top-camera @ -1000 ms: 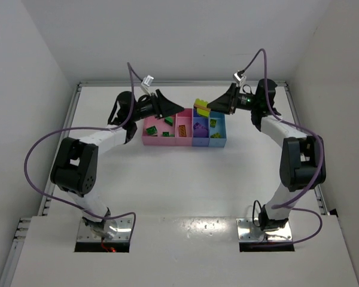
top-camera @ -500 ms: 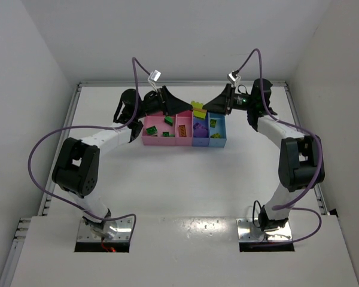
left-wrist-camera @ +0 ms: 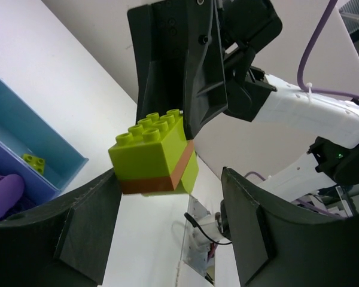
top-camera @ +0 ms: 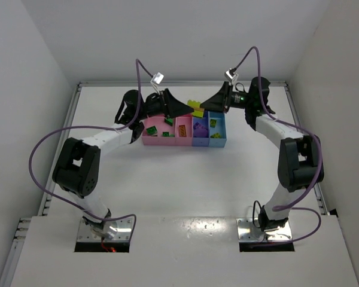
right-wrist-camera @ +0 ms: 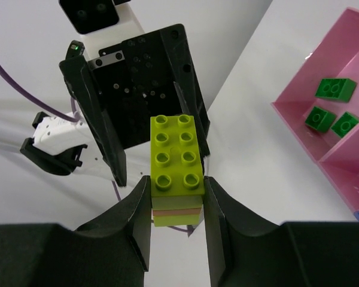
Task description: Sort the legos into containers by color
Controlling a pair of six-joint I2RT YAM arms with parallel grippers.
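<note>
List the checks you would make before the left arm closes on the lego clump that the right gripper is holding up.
1. Hold of the right gripper on the lego clump: ok, shut on its two sides.
2. The left gripper is open: ok, jaws wide apart and touching nothing.
3. The clump is far enough into the left jaws' gap: cannot tell.
4. Colours are separated: not ok, an orange layer sits between yellow-green bricks.
5. The containers are upright and open below the arms: ok.
</note>
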